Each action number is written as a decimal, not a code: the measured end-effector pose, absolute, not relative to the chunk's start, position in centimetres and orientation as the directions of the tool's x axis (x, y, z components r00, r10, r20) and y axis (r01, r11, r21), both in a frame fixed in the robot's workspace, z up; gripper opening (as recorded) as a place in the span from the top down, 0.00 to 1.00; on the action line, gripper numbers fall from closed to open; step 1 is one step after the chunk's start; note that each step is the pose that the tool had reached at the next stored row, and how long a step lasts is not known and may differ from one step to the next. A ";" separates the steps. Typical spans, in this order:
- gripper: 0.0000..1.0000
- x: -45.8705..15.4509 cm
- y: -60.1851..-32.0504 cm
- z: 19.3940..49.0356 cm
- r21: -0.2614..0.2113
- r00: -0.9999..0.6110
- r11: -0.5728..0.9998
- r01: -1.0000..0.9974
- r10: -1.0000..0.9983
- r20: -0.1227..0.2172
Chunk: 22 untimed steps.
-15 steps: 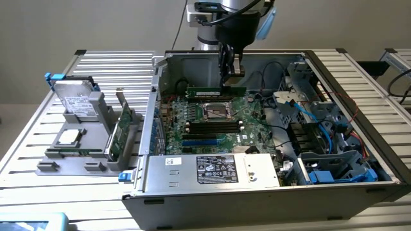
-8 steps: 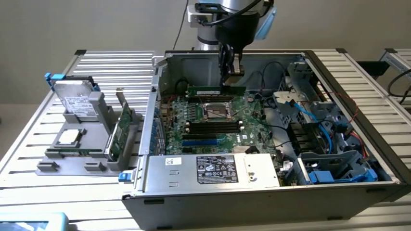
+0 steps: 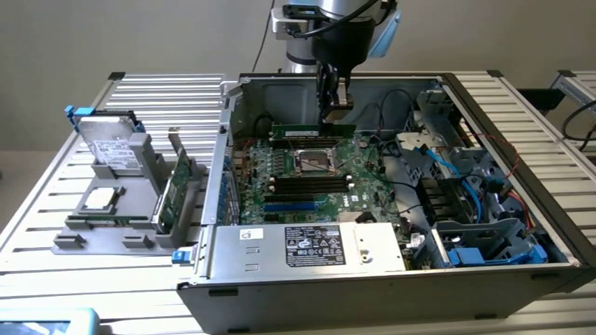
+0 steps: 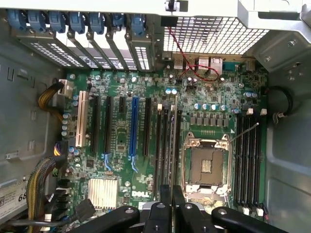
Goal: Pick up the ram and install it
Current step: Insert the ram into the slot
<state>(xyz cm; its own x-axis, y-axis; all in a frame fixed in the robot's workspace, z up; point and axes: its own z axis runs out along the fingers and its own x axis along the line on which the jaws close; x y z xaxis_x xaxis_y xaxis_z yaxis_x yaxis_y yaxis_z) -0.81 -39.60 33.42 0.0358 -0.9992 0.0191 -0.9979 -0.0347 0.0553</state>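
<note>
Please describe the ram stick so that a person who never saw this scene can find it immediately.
Look inside the open computer case, over the green motherboard. Just past the square CPU socket, the gripper holds the ram: a long, thin green stick, level and on edge. Unlike the black slots nearby, it is green and gripped from above.

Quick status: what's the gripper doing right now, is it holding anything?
Gripper: closed, holding the ram by its upper edge, over the motherboard.
</note>
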 end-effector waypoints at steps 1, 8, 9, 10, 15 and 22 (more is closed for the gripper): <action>0.87 -0.8 -39.6 33.4 0.055 0.036 -0.035 -0.998 -0.999 0.019; 0.87 -0.8 -39.6 33.4 0.055 0.036 -0.035 -0.998 -0.999 0.019; 0.87 -0.8 -39.6 33.4 0.055 0.036 -0.035 -0.998 -0.999 0.019; 0.87 -0.8 -39.6 33.4 0.055 0.036 -0.035 -0.998 -0.999 0.020; 0.87 -0.8 -39.4 33.0 0.055 0.036 -0.035 -0.998 -0.999 0.021; 0.87 -0.8 -39.4 32.3 0.055 0.036 -0.035 -0.998 -0.999 0.021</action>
<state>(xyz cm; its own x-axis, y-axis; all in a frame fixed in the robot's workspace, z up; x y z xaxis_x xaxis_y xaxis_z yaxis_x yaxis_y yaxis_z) -0.76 -39.38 32.31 0.0359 -0.9991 0.0215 -0.9979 -0.0346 0.0553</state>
